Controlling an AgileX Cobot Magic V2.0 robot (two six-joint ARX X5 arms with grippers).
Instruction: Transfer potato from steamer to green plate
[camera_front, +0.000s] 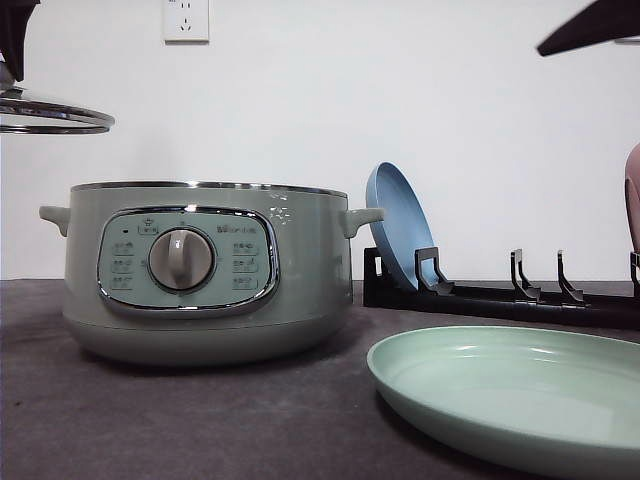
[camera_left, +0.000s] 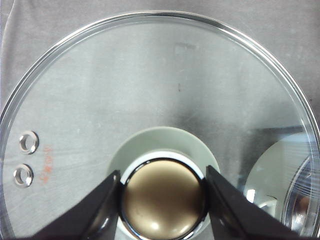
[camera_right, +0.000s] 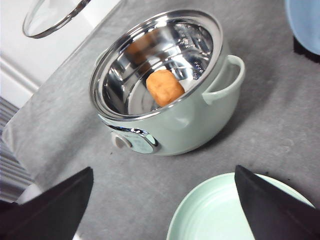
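Grey cloth table: left gripper clamps the glass lid's knob; right gripper spread. Orange-brown potato may slip inside the sage-green steamer's polished steel bowl, missing the mint-green plate.

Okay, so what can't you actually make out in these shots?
- Front view: the potato is hidden by the steamer wall.
- Front view: panel labels too small to read.
- Front view: lid cut off by the left edge.
- Right wrist view: green plate cut by the bottom edge.

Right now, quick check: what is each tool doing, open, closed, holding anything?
Left tool: closed on the knob of the glass lid, held off the steamer.
Right tool: open, holding nothing, above the table.
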